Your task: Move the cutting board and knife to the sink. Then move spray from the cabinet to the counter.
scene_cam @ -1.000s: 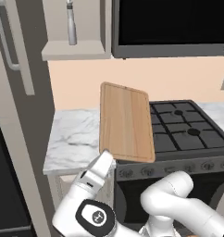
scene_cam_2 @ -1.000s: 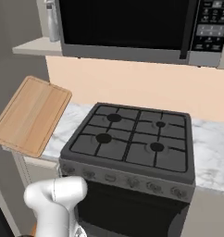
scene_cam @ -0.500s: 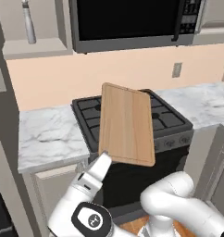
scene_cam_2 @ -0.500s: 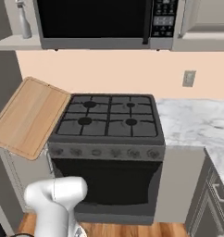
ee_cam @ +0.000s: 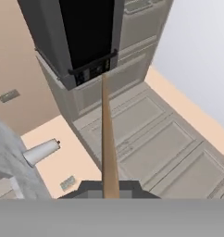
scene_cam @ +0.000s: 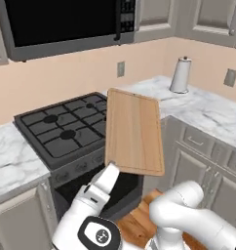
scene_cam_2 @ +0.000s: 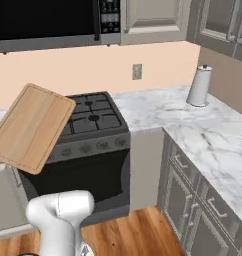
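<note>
White marble desk (scene_cam: 207, 110) with grey veins, wrapping a room corner over beige base cabinets (scene_cam_2: 193, 200); wood floor (scene_cam_2: 138, 230) below. Black gas stovetop (scene_cam: 61, 129) set into the desk, black-fronted microwave (scene_cam: 56, 22) above the stovetop, peach wall behind with a grey outlet (scene_cam_2: 137, 71). White paper-towel roll (scene_cam: 180, 74) upright on the desk, well right of the stovetop, near the corner.

Cutting board (scene_cam: 134, 132) held in the air in front of the stovetop, clear of the desk. Long axis near upright, top edge leaning slightly back and sideways, broad face toward the left base camera. In the hand view, seen edge-on (ee_cam: 108, 148) as a thin wooden line running away from the fingers. Hand (scene_cam: 110, 173) clamped together on the board's lower edge, just in front of the stovetop's front panel.
</note>
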